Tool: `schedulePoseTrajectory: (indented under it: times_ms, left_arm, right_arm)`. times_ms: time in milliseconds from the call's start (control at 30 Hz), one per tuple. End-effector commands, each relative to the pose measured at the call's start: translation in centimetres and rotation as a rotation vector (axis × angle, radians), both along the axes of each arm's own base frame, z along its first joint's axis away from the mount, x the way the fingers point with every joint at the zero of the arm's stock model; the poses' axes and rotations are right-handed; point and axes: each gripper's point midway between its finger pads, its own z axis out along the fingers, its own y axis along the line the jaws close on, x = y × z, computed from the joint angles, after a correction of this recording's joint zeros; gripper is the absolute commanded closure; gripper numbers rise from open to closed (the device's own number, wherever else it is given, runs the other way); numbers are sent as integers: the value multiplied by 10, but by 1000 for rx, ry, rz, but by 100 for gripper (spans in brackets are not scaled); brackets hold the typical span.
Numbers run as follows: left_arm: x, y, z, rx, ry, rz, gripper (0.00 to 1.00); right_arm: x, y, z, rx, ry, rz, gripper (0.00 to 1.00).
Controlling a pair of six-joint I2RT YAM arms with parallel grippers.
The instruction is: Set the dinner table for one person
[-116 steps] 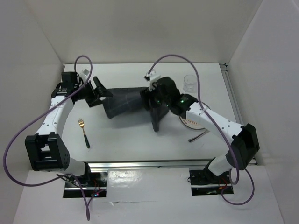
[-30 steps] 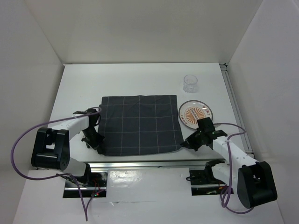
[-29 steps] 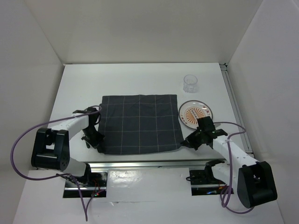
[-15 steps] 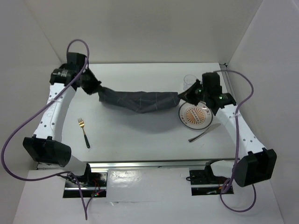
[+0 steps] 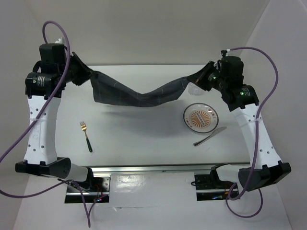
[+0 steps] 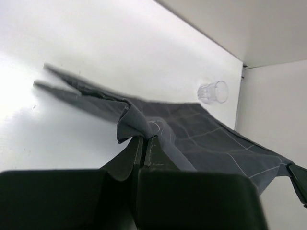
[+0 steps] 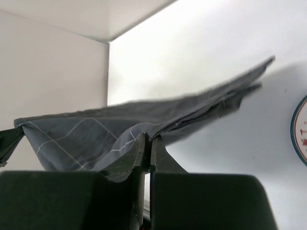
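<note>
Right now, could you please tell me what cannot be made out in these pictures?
Glass: plain in the left wrist view; from the top mostly hidden behind the placemat and the right fingers.
Plate: cut off by the right wrist view's right edge.
Placemat's free edges: blurred in both wrist views.
Table beneath the hanging placemat: covered from the top.

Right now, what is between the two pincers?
A grey checked cloth, sagging in the middle, hangs from left pincer to right pincer, seen in the top view.
</note>
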Motion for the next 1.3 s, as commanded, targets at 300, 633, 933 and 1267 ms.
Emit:
schedulePoseTrajectory:
  times_ms: [300, 633, 933, 1267]
  left_arm:
    - [101, -1, 24, -16, -153, -125, 100]
    - [177, 15, 27, -140, -277, -190, 100]
    - [170, 28, -57, -149, -130, -161, 100]
    - [44, 18, -236, -180, 306, -76, 36]
  right_arm:
    - [119, 7, 48, -7, -208, 52, 100]
    - [214, 14, 69, 29, -354, 82, 100]
    - [196, 13, -19, 18, -184, 92, 100]
    - [91, 39, -176, -60, 136, 179, 61]
